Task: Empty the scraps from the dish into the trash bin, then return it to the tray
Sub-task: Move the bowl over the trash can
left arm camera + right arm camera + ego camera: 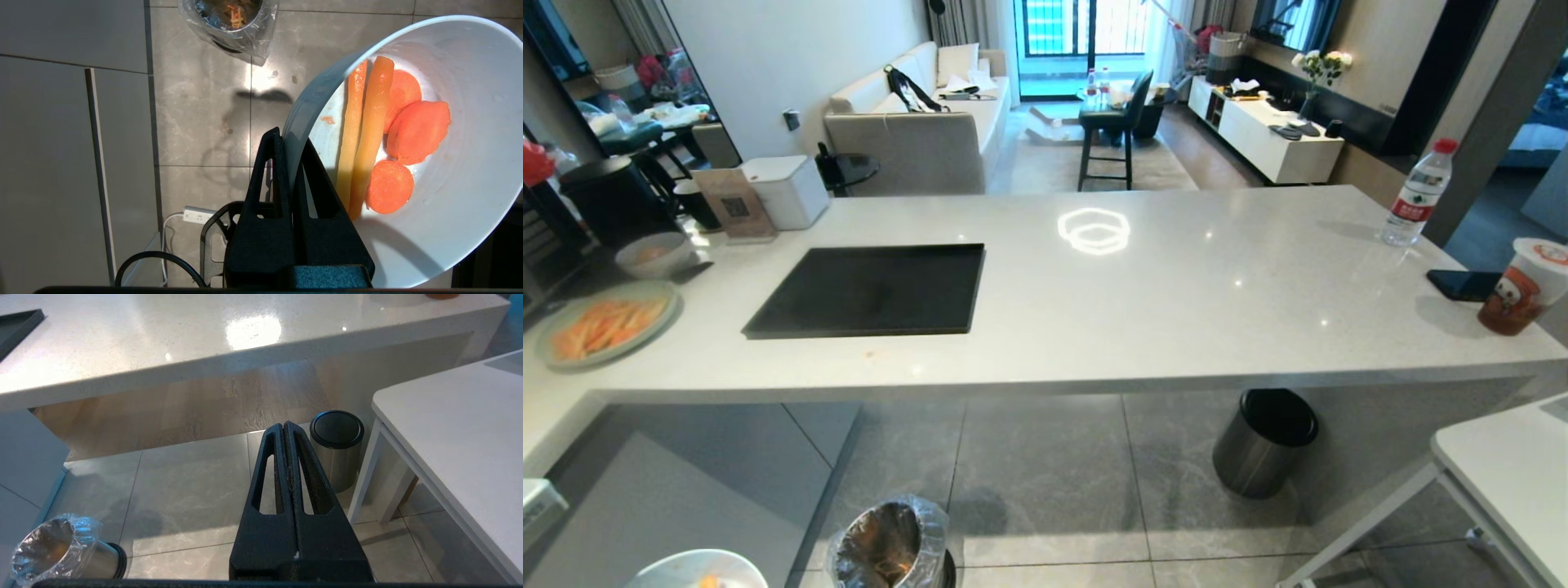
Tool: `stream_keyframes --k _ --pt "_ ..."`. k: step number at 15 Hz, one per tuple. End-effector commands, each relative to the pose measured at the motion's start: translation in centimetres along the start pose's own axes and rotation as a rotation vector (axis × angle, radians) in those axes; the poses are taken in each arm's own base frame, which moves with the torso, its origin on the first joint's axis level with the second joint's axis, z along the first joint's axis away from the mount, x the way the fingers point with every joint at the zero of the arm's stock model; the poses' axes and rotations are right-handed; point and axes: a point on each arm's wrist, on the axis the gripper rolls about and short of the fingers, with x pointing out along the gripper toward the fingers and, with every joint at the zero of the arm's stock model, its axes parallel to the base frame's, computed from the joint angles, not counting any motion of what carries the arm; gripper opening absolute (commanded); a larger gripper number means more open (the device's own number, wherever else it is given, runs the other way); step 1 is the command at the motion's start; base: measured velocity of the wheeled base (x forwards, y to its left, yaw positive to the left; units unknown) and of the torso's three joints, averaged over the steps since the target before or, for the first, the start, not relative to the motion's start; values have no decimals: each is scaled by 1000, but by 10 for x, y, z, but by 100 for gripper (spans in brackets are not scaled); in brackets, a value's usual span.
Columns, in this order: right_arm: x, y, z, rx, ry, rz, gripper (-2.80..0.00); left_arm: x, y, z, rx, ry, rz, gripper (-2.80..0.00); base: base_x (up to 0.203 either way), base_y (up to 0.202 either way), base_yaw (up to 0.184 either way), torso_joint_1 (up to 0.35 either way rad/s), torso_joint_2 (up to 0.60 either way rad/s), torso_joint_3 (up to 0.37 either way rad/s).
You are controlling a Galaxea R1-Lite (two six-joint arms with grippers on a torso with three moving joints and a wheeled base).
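Left pincer pinches the dish rim, scraps inside, trash bin well ahead on the floor, not below.

You are in a home's open kitchen and living room: a pale stone counter fills mid-frame, with a sofa, balcony door and TV cabinet along the top.

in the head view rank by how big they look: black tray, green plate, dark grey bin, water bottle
1. black tray
2. green plate
3. dark grey bin, close to the plate in apparent size, so this order is unsure
4. water bottle, farthest away
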Motion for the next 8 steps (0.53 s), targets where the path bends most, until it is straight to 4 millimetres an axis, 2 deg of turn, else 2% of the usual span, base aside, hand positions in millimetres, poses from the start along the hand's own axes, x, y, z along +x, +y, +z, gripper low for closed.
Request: stream_keyframes --k 1,6,8 --pt "0 0 0 1 1 0 -280 0 0 0 -4 2 1 -280 0 0 0 -130 335 212" --pt "0 0 0 1 1 0 -280 -2 0 -1 -5 -6 4 -280 0 0 0 -136 359 223" --pt "0 0 0 1 1 0 -280 -2 0 -3 -5 6 2 -280 0 0 0 -184 491 322"
